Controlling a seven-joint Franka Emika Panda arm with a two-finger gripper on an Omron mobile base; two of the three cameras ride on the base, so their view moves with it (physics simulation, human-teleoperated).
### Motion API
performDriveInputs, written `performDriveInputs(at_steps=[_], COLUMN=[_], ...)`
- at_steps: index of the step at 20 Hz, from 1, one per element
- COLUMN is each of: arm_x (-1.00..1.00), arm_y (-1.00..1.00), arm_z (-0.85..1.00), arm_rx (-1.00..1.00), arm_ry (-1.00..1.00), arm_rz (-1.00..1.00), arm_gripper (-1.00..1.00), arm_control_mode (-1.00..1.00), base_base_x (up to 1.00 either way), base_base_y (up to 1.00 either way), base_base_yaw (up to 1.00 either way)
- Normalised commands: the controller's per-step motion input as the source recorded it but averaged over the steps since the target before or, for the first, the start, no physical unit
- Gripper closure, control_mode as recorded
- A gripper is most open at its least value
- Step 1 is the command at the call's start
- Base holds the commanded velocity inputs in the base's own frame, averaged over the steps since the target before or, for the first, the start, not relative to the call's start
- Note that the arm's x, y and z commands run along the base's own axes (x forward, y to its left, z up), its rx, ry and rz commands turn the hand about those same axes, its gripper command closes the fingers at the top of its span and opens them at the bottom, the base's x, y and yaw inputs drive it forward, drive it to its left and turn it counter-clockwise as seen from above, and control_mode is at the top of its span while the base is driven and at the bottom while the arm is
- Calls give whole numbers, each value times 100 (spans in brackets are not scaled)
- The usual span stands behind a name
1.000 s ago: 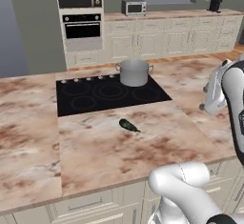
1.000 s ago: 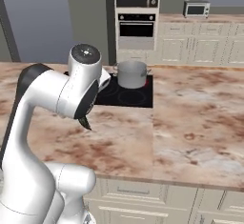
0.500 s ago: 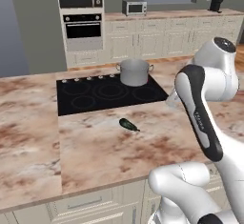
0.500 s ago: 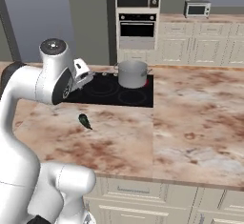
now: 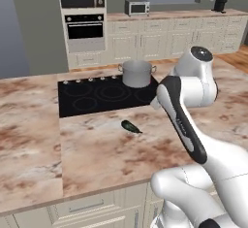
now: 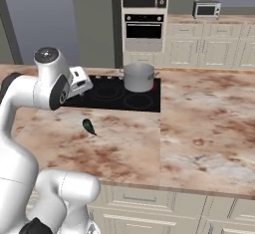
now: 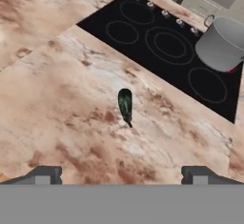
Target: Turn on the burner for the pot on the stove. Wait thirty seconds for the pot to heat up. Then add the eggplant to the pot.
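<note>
Pot [image 5: 137, 73] stands upright on the far right corner of the stove [image 5: 92, 103], lidless, two loop handles at the rim; in the hand view a red glow shows at its base, marking the burner [image 7: 231, 68] beneath it; the other ring zones are dark. Row of small silver knobs [image 5: 90, 79] runs along the stove's far edge, left of the pot.

Eggplant [image 5: 130, 126] lies flat on the marble counter [image 5: 97, 154], just in front of the stove's near edge and apart from it; well apart from the pot; in the hand view it sits near the middle of the picture [image 7: 125, 104], one narrow end pointing toward the camera.

Gripper [image 7: 120, 173] hangs above the counter, looking down on the eggplant; both fingertips [image 7: 45, 173] stand far apart at the bottom of the hand view; claw released, nothing between the fingers; no contact with eggplant or counter visible. In the right base view the hand [image 6: 79, 81] is raised over the stove's left part.

Behind: wall oven [image 5: 87, 26], microwave [image 5: 136, 8] on the back counter.
</note>
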Motion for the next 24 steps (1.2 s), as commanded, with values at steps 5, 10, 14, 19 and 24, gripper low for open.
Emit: performDriveInputs(at_steps=[5, 10, 14, 19, 24], arm_x=[38, 34, 38, 48, 55], arm_y=[13, 2, 6, 22, 25], arm_z=[-41, -56, -57, -45, -31], arm_rx=[0, 2, 1, 0, -5], arm_ry=[7, 17, 16, 6, 2], arm_rz=[-5, 0, -1, -3, -6], arm_gripper=[-100, -100, -100, -100, -100], arm_control_mode=[-100, -100, -100, -100, -100], base_base_x=[0, 0, 0, 0, 0], base_base_y=[0, 0, 0, 0, 0], base_base_yaw=[0, 0, 0, 0, 0])
